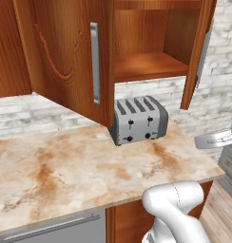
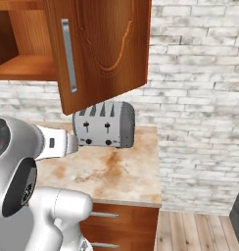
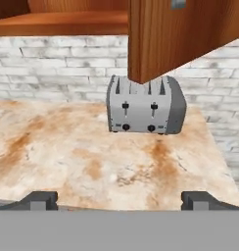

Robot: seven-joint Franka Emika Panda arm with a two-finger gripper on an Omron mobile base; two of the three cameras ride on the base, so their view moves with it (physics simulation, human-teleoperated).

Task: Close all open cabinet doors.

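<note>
A: Where are the cabinet doors (image 1: 70,57)?

B: Both swung out above the worktop (image 1: 65,171), over the toaster (image 3: 143,105). My tool (image 3: 119,200) hangs spread and empty. I reckon I'm on the approach; next I'd raise it behind a door's edge and push.

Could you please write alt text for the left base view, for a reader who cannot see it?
Two wooden cabinet doors, left and right, hang open over a marble counter, showing a bare shelf. A silver toaster stands under them against a white brick wall, with the arm at lower right.
</note>
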